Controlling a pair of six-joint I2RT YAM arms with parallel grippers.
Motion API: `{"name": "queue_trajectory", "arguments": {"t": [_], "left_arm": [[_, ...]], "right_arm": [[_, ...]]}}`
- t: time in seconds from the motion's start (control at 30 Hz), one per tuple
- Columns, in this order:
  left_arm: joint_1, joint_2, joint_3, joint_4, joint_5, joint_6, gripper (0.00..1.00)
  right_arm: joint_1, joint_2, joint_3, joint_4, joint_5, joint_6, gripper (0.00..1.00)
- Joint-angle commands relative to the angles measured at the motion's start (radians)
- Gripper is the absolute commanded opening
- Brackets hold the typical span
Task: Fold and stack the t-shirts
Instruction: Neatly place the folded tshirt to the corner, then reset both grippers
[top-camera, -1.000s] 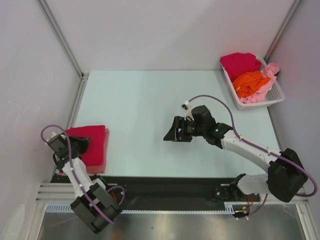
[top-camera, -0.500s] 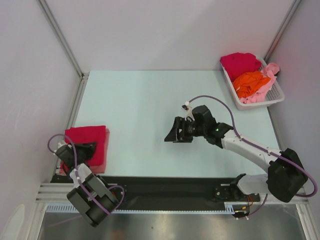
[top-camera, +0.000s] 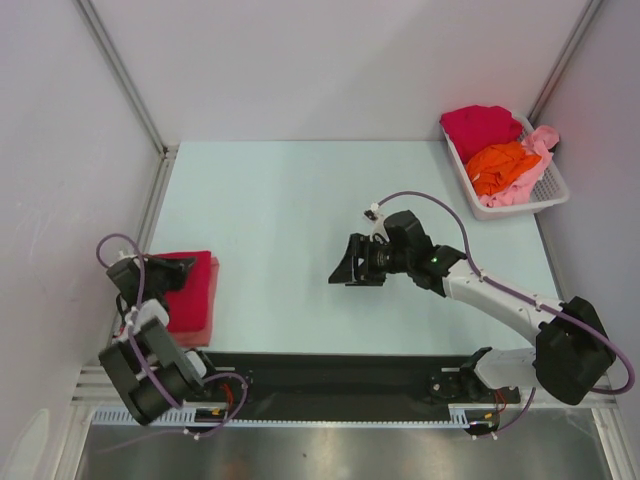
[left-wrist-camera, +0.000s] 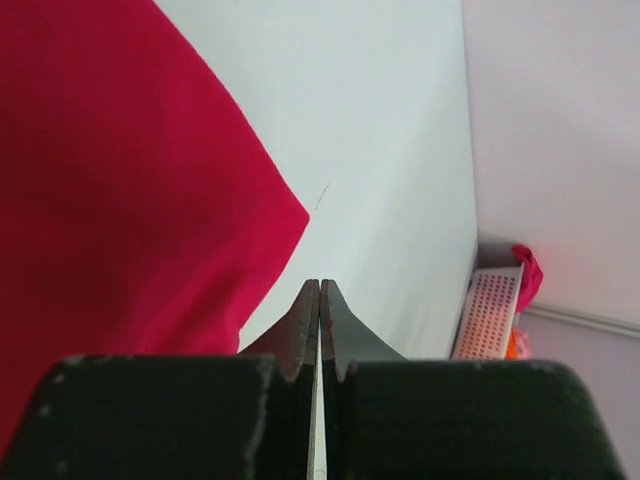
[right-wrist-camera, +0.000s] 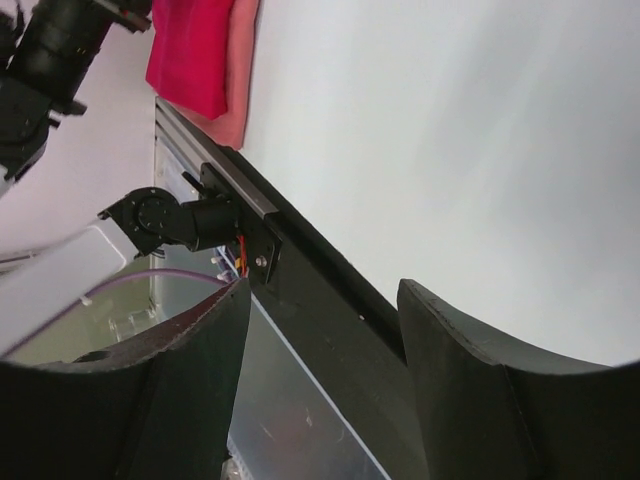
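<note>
Well away from the basket (top-camera: 510, 209), left fingers (left-wrist-camera: 298, 335) together over crimson t-shirt (top-camera: 190, 285); right fingers (right-wrist-camera: 200, 400) apart.

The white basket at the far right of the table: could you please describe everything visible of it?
The white basket is a rectangular slotted plastic tray with low walls, standing upright at the far right corner of the table, angled to its edge. It holds three crumpled shirts: a crimson shirt at the far end, an orange shirt in the middle and a light pink shirt along the right side, spilling over the rim. Nothing else touches it.
</note>
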Motion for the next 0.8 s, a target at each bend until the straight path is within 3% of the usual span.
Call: {"name": "queue_trajectory", "arguments": {"t": [0.0, 0.23, 0.33, 0.47, 0.57, 0.77], "left_arm": [[-0.058, 0.165, 0.047, 0.222, 0.067, -0.033, 0.0], [-0.078, 0.421, 0.015, 0.41, 0.135, -0.073, 0.0], [-0.087, 0.36, -0.008, 0.395, 0.127, -0.08, 0.0], [-0.191, 0.112, 0.112, 0.073, 0.031, 0.029, 0.03], [-0.41, -0.029, 0.195, -0.09, -0.061, 0.023, 0.11], [-0.789, -0.151, 0.177, -0.092, -0.178, -0.087, 0.38]], "right_arm": [[0.0, -0.035, 0.034, -0.016, 0.005, -0.008, 0.66], [-0.003, -0.071, 0.014, -0.024, 0.024, -0.001, 0.66], [-0.004, -0.085, 0.014, -0.019, 0.037, 0.018, 0.66], [-0.006, -0.115, 0.003, -0.034, 0.061, 0.032, 0.67], [-0.016, -0.161, -0.029, -0.067, 0.092, 0.059, 0.69], [-0.064, -0.4, -0.182, -0.103, 0.161, 0.16, 0.71]]}}
